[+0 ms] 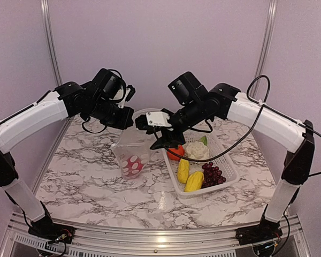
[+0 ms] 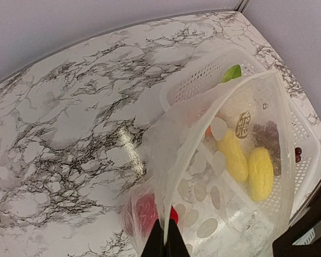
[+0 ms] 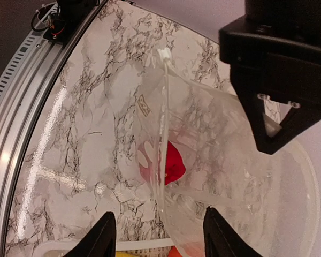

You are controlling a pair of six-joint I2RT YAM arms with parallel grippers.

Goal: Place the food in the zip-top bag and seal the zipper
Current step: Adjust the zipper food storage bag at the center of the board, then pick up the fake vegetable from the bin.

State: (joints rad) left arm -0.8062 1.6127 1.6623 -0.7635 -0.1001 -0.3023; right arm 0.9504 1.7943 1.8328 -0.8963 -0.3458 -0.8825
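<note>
The zip-top bag [image 1: 132, 151] hangs open over the marble table with the red pepper-like piece [image 3: 174, 163] at its bottom. My left gripper [image 2: 165, 242] is shut on the bag's mouth edge and holds it up. The zipper [image 3: 164, 107] runs down between the fingers of my right gripper [image 3: 160, 235], which stands open and does not pinch it. In the top view the two grippers, left [image 1: 129, 119] and right [image 1: 150, 131], sit close together above the bag. Cauliflower [image 1: 197, 150], orange pumpkin [image 1: 175, 152], two yellow pieces [image 1: 188, 175] and grapes [image 1: 213, 174] lie in the basket.
The white perforated basket [image 1: 229, 172] stands right of the bag, close to the right arm. A black cable loops over it. Purple walls and metal posts close off the back; a metal rail [image 3: 21, 101] runs along the table's near edge.
</note>
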